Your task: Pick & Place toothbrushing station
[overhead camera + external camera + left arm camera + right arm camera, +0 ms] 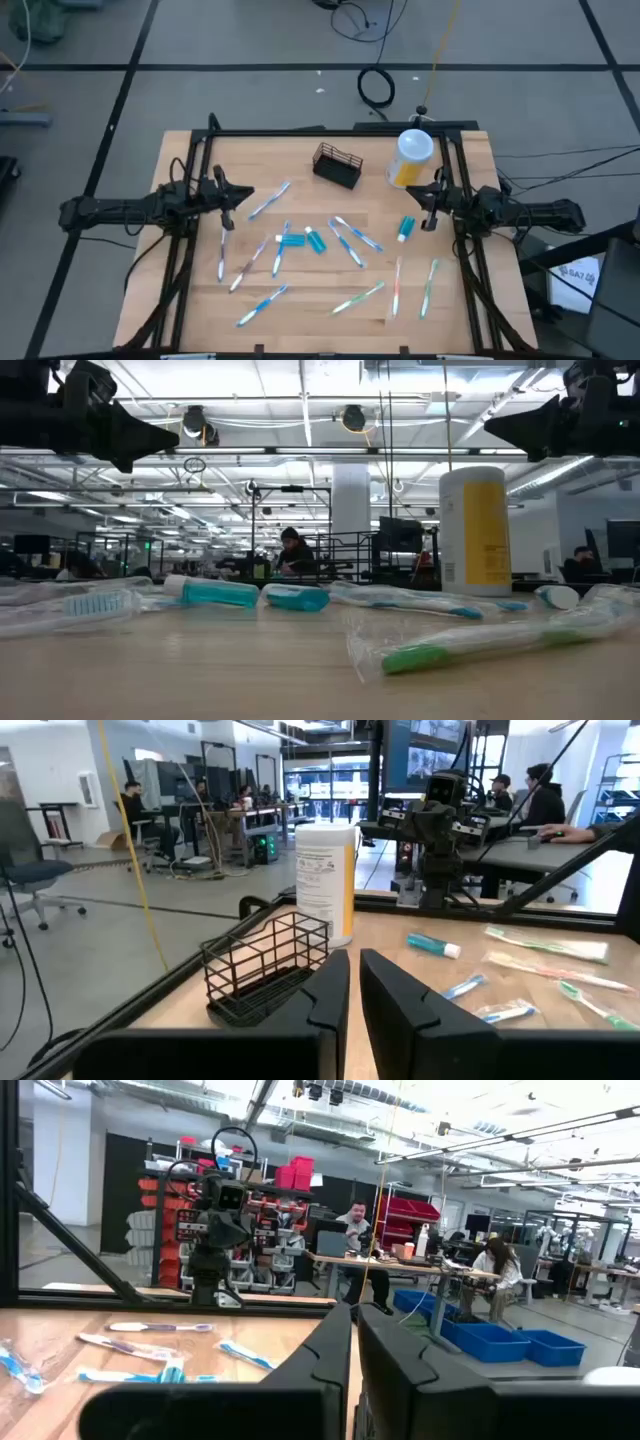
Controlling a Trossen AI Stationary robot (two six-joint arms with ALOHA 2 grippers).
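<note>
The black wire-frame caddy (337,164) stands on its base on the wooden table at the far middle; it also shows in the left wrist view (262,966). Next to it stands a yellow bottle with a white lid (411,156). My left gripper (238,195) waits above the table's left side, fingers shut and empty (354,982). My right gripper (430,199) waits above the right side, fingers shut and empty (353,1342). Both hang clear of the table in the low view.
Several wrapped toothbrushes (345,240) and small teal toothpaste tubes (315,240) lie scattered over the table's middle and near half. A black frame (330,131) runs along the table's far and side edges. People sit at desks in the room beyond.
</note>
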